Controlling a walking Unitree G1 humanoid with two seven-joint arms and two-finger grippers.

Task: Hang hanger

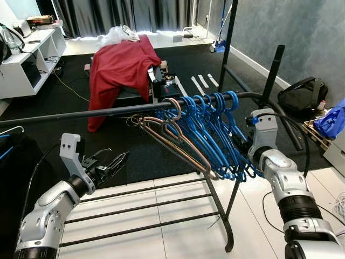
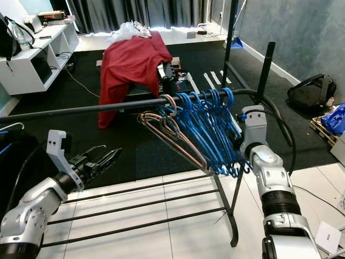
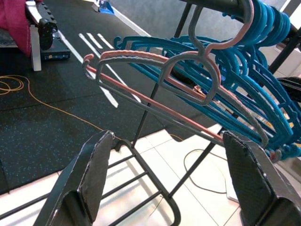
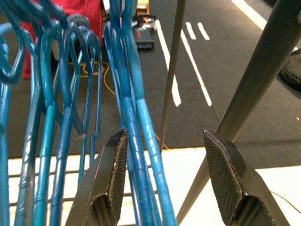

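Observation:
A black rail [image 1: 81, 114] runs across in front of me at chest height. On it hang a pink-and-grey hanger [image 1: 173, 136] and, to its right, a tight row of several blue hangers [image 1: 218, 132]. My left gripper [image 1: 110, 164] is below the rail and left of the hangers, open and holding nothing. In the left wrist view its fingers [image 3: 94, 174] stand wide apart, with the pink-and-grey hanger [image 3: 188, 80] ahead of them. My right gripper [image 4: 164, 174] is open at the right end of the blue row. One blue hanger arm [image 4: 141, 155] runs just inside one of its fingers.
The rack's lower bars [image 1: 140, 208] cross the white tiles below. A black upright post [image 1: 272, 75] rises at the right. A red cloth [image 1: 121, 67] drapes over a bench behind the rail. A white shelf [image 1: 27, 59] stands far left. A black bag [image 1: 302, 94] and a blue bag [image 1: 331, 121] lie at the right.

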